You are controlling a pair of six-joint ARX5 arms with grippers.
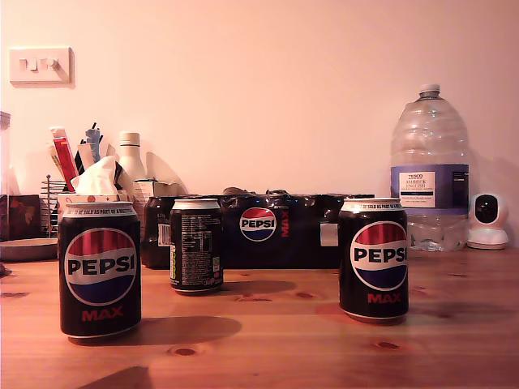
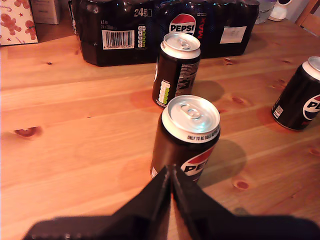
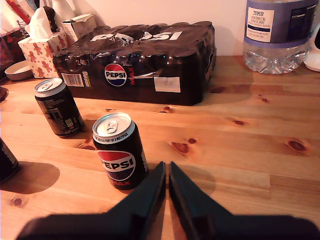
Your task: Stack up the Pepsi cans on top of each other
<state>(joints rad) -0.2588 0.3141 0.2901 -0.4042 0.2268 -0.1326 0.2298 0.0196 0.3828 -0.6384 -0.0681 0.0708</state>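
Three black Pepsi Max cans stand upright and apart on the wooden table. One can (image 1: 100, 271) is at the exterior view's left, one (image 1: 196, 245) sits further back showing its small print, and one (image 1: 373, 259) is at the exterior view's right. My first gripper (image 2: 171, 171) is shut on nothing, just behind and above the left can (image 2: 190, 135). My second gripper (image 3: 166, 169) is also shut and empty, beside the right can (image 3: 119, 150). The back can (image 2: 176, 70) (image 3: 57, 107) shows in both wrist views. Neither gripper appears in the exterior view.
A shrink-wrapped black multipack (image 1: 258, 231) lies behind the cans against the wall. A large clear water bottle (image 1: 429, 170) and a small white camera (image 1: 487, 220) stand at the exterior view's right. A tissue box (image 3: 37, 50) and a bowl (image 1: 28, 248) are at its left.
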